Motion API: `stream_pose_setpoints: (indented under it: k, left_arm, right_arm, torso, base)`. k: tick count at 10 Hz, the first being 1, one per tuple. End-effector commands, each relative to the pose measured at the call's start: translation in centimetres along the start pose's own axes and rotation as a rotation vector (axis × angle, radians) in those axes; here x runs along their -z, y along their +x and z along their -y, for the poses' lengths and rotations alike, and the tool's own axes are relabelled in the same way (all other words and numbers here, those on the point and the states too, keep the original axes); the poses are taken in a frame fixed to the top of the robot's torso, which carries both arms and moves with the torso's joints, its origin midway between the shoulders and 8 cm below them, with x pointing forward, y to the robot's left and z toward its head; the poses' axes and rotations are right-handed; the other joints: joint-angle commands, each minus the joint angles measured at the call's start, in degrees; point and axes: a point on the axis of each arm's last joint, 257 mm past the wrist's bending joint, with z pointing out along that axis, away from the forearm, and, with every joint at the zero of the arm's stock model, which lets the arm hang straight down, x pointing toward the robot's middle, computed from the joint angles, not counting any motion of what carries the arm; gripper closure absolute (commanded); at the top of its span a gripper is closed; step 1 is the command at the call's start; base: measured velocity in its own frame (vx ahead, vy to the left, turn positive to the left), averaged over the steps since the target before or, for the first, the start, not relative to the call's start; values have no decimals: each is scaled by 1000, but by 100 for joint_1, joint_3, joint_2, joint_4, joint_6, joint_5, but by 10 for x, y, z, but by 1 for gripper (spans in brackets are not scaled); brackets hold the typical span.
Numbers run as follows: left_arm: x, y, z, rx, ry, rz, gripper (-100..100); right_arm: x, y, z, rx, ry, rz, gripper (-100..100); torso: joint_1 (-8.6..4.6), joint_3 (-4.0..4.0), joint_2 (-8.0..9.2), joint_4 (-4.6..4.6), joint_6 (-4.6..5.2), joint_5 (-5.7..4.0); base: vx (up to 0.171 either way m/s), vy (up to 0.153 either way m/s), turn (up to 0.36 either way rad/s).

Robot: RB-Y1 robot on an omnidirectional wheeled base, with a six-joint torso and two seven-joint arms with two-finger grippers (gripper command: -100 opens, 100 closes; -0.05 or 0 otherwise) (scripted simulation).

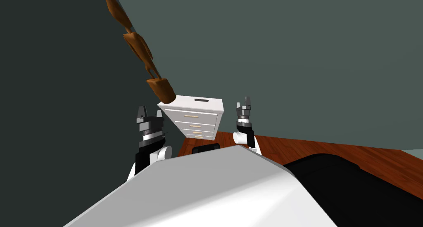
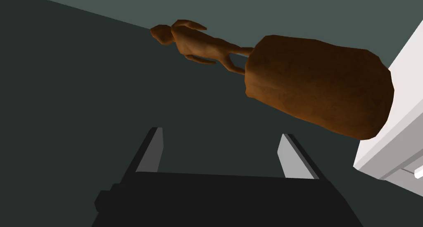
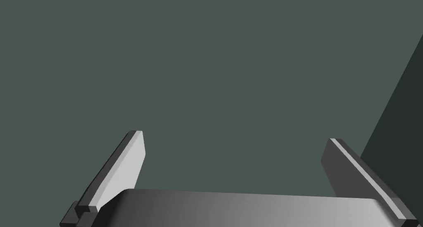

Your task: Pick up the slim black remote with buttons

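Both arms point upward, left gripper (image 1: 150,112) and right gripper (image 1: 243,103) spread (flanking the white drawer chest (image 1: 208,113)); slim black remote (image 1: 201,100) lies on top, buttons too small to see

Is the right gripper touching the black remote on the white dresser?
Apart. The head view shows bare dresser top and grey wall between the right gripper and the remote.
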Motion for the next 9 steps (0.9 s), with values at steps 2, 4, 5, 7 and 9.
stream_pose_setpoints:
  k: [2,4,5,7,9]
  left_arm:
    - [-4,11,-13,-5,-39,-66,-100]
    - [-6,17,-22,-8,-65,-102,-100]
    - [-8,23,-33,-7,-97,-133,-100]
    - [-10,29,-46,-11,-136,-171,-100]
    - [-12,35,-61,-16,-180,-207,-100]
  right_arm:
    - [0,0,0,0,0,0,0]
    - [0,0,0,0,0,0,0]
    - [0,0,0,0,0,0,0]
    - [0,0,0,0,0,0,0]
    - [0,0,0,0,0,0,0]
  torso:
    - [3,2,4,1,0,1]
    - [5,7,13,3,0,1]
    - [5,8,13,3,0,1]
    - [8,11,20,4,0,2]
    - [1,11,19,4,0,0]
  base:
    - [-22,5,26]
    - [-38,8,20]
    - [-39,6,29]
    - [-58,9,26]
    - [-45,-3,22]
